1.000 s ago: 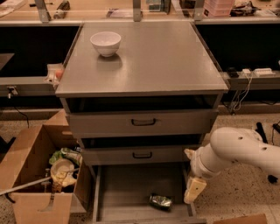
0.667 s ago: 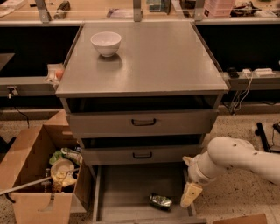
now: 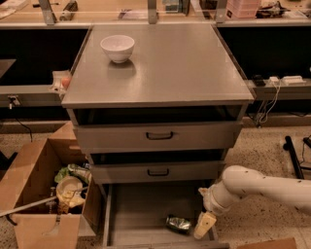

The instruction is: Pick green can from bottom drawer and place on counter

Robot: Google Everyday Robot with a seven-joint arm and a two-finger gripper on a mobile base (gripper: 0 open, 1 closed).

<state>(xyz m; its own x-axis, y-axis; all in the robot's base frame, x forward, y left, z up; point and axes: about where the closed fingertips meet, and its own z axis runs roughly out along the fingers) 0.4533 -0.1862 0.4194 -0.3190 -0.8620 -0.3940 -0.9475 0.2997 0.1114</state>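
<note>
The green can (image 3: 178,223) lies on its side on the floor of the open bottom drawer (image 3: 141,214), near its front right. My gripper (image 3: 204,224) hangs from the white arm at the right, just to the right of the can and over the drawer's right wall. It holds nothing that I can see. The counter (image 3: 170,68) is the grey slab on top of the cabinet, with a white bowl (image 3: 117,47) at its back left.
Two upper drawers (image 3: 158,137) show grey fronts with dark handles, both slightly pulled out. An open cardboard box (image 3: 43,199) with rubbish stands at the left of the cabinet. A tan shelf (image 3: 121,14) runs along the back. Cables and a black stand (image 3: 294,155) are at the right.
My arm has lowered and moved left, bringing the gripper closer to the green can. The can has not moved.
</note>
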